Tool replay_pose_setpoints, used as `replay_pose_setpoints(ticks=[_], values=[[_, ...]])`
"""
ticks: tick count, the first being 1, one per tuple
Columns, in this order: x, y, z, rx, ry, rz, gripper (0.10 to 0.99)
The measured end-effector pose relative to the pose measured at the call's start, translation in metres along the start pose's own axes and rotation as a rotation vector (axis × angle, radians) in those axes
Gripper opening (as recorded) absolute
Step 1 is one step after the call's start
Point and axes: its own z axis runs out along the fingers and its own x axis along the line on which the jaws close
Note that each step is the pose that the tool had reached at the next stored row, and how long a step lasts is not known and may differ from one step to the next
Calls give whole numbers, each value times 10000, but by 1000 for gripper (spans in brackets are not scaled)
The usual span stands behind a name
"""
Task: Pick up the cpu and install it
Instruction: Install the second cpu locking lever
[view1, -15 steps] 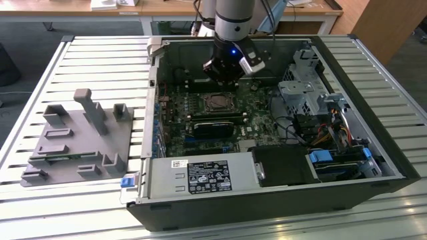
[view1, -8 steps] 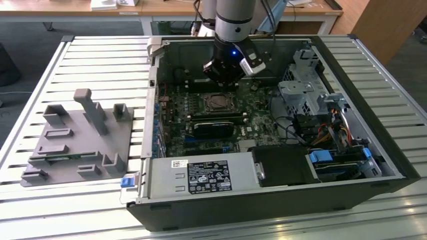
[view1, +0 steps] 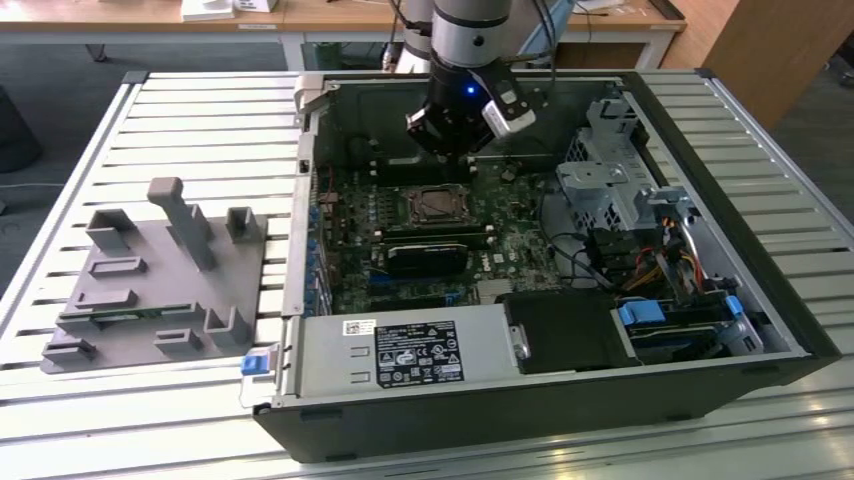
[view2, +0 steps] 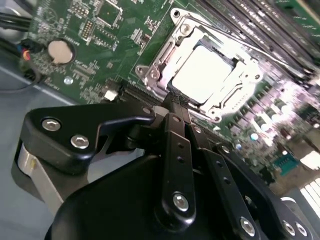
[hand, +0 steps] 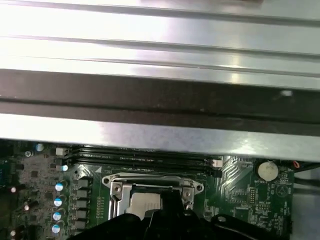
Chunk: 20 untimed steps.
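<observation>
While the gripper (view1: 451, 150) is held above the motherboard (view1: 400, 240) inside the open computer case (view1: 747, 330), its fingers (view2: 176, 117) are seen pressed together with nothing between them in the second wrist view. The cpu (view2: 202, 75) is seated, apparently flat, in the socket frame (view2: 150, 75), just beyond the fingertips. A grey fixture (view1: 147, 290) is set well apart at the exterior view's left.

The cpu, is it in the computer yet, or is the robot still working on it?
It looks in: the cpu lies flat inside the socket frame on the motherboard. The gripper sits just beside the socket, fingers together, holding nothing. Whether the socket is latched shut, I cannot tell.
</observation>
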Motion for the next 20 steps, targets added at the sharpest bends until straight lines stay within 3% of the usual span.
replay_pose_setpoints(ticks=[4,10,14,20], values=[[1,3,-102,-2,-2,0,106],[3,-36,-104,15,0,0,106],[9,-148,-105,16,-1,0,106],[20,-372,-106,19,0,-1,106]])
